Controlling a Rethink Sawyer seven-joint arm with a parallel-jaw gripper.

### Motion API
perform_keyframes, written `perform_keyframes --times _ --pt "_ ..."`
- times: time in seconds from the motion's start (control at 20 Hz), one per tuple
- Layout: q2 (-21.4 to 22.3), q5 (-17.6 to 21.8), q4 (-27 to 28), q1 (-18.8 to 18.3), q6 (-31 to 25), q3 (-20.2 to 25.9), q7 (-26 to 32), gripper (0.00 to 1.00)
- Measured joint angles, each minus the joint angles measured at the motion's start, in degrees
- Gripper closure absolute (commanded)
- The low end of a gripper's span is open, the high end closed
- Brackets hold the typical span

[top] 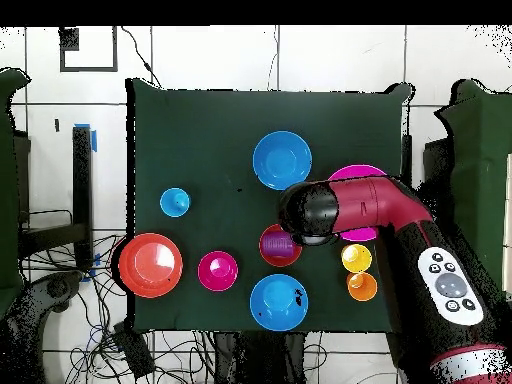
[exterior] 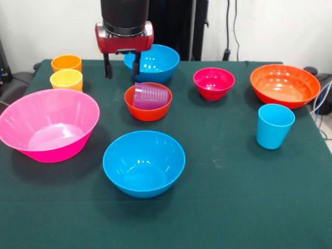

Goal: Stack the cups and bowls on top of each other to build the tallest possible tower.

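Right now the purple cup (exterior: 151,96) lies on its side inside the small orange bowl (exterior: 148,110), mouth toward the left in the front view, near counter centre. Above and to the left of it hangs the claw (exterior: 122,66), two dark fingers (exterior: 108,66) spread apart w/ nothing between them, tips over the cloth left of the far blue bowl (exterior: 152,63). Red wrist block and black arm (exterior: 124,16) come down from the top edge.

Other task items, front view: orange cup (exterior: 66,63) at far left w/ yellow cup (exterior: 66,79) just in front, close together; can't tell if touching. Pink bowl (exterior: 47,123) sits at the left edge, nearer the camera. Near blue bowl (exterior: 143,162) is centre-front, apart from everything. Magenta bowl (exterior: 213,82) is right of the orange-bowl-and-cup pair, far side. Wide orange bowl (exterior: 285,84) sits far right, and the blue cup (exterior: 274,125) stands upright in front of it, well apart.

All bowls upright, mouths up; nothing stacked except the purple cup in its bowl.

Overhead: arm (top: 375,210) covers most of the pink bowl (top: 357,175) and part of the small orange bowl (top: 272,250). Green counter (exterior: 233,207) carries it all; cables (top: 150,350) trail on the floor round it.
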State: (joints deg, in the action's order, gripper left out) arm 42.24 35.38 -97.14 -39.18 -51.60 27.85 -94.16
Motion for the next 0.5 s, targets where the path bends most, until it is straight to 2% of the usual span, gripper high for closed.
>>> perform_keyframes --times 0.5 --pt "-3.0 1.5 -2.8 -1.3 0.0 -3.5 0.0 0.0"
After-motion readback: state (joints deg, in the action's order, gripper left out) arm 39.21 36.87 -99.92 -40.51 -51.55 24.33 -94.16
